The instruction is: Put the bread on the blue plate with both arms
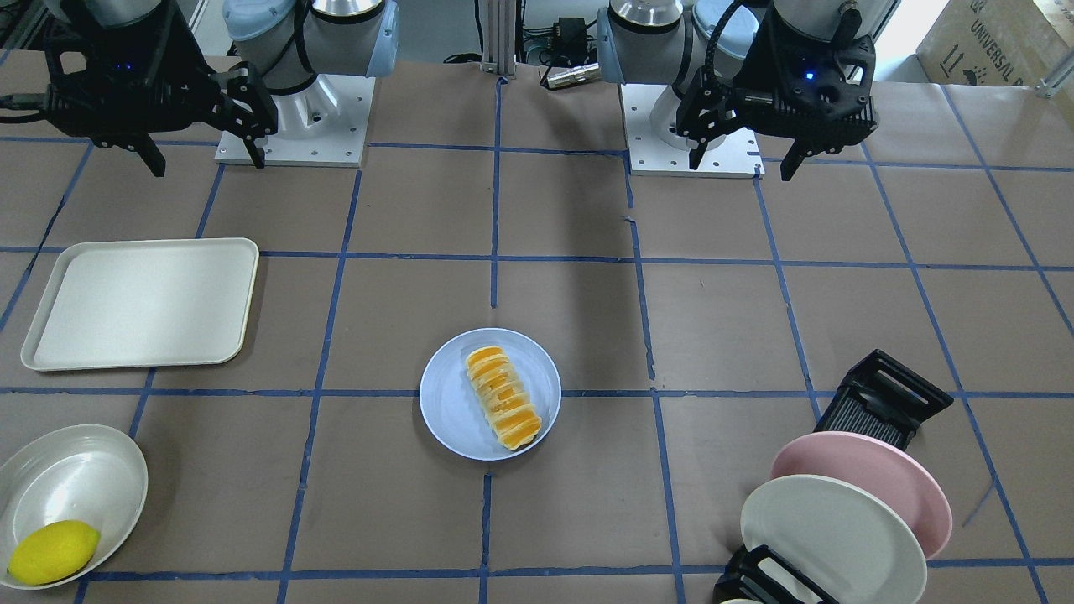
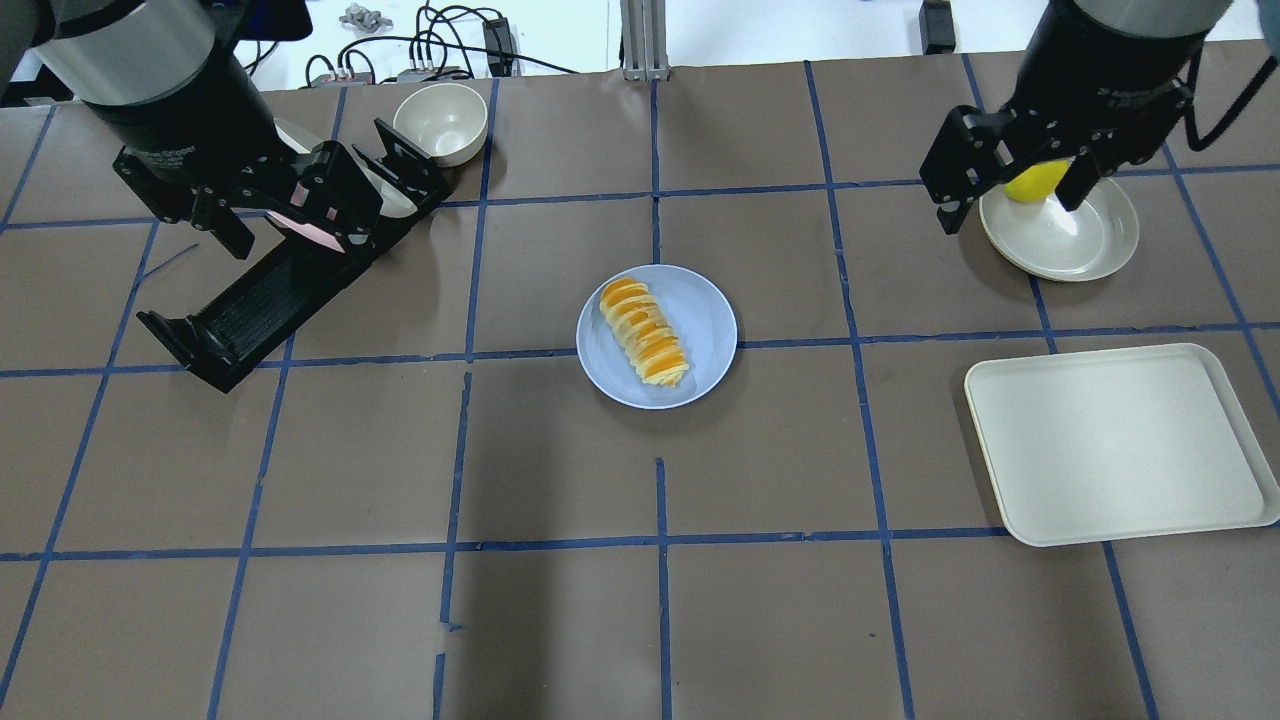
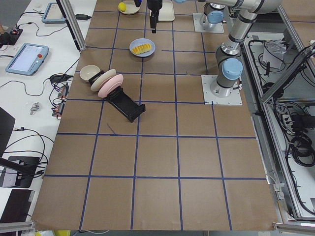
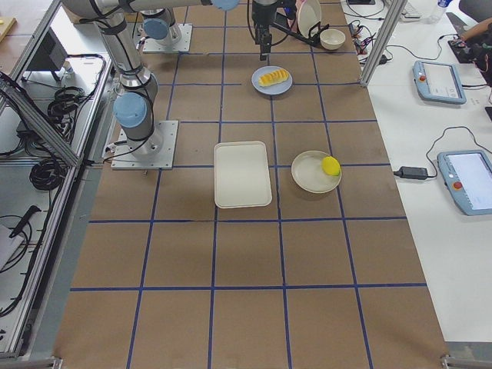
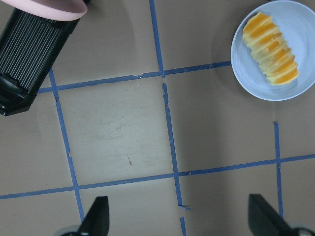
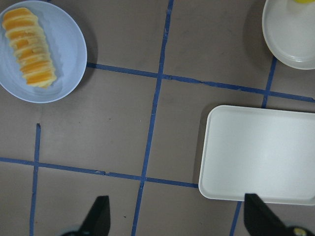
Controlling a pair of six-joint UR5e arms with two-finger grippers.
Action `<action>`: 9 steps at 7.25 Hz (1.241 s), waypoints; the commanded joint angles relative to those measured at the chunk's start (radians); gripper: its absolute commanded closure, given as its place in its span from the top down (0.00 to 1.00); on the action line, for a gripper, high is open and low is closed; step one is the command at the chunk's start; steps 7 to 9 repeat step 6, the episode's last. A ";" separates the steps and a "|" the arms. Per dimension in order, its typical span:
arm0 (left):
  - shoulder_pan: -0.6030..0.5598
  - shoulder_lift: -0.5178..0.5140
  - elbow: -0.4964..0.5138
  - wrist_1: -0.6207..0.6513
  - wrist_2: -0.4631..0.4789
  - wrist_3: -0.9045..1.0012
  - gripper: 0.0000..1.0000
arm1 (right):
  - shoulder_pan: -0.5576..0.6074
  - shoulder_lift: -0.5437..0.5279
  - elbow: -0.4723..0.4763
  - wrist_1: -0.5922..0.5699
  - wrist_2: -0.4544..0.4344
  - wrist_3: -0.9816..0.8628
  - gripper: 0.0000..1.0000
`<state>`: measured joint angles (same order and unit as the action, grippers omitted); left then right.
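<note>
The bread (image 2: 645,333) is lying across the middle of the blue plate (image 2: 712,318), slanting a little, its whole length sitting inside the rim, so to my eye the job is looking done. That would explain why both arms are hanging high and well apart from the blue plate, one to each side of it. The left claw (image 1: 745,158) is hanging released, fingers spread wide with nothing between them, and the right claw (image 1: 204,155) is doing the same. Neither is touching anything.

Off to the right of the blue plate a cream tray (image 2: 1120,450) is lying flat, and beyond it a pale dish (image 2: 1090,245) is holding a lemon (image 1: 53,551). To the left of the blue plate a black rack (image 2: 250,305) is propping up a pink plate (image 1: 873,478) and a cream-white plate (image 1: 831,537), with a small bowl (image 2: 440,120) sitting just past them.

The bench (image 2: 560,450) is wearing brown paper crossed by blue tape lines. Beyond the blue plate, along the far edge, a white worktop is carrying cables and a handheld control screen (image 4: 438,81)
</note>
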<state>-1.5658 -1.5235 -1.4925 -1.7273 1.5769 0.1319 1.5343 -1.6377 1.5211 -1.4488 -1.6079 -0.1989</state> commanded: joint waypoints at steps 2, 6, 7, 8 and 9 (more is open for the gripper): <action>0.001 -0.003 0.001 0.000 0.000 0.000 1.00 | 0.003 -0.028 0.031 -0.030 -0.024 0.003 0.99; 0.000 -0.023 0.014 0.000 0.000 -0.002 1.00 | 0.006 -0.025 0.044 -0.031 -0.026 -0.002 0.99; 0.000 -0.023 0.014 0.000 0.000 -0.002 1.00 | 0.006 -0.025 0.044 -0.031 -0.026 -0.002 0.99; 0.000 -0.023 0.014 0.000 0.000 -0.002 1.00 | 0.006 -0.025 0.044 -0.031 -0.026 -0.002 0.99; 0.000 -0.023 0.014 0.000 0.000 -0.002 1.00 | 0.006 -0.025 0.044 -0.031 -0.026 -0.002 0.99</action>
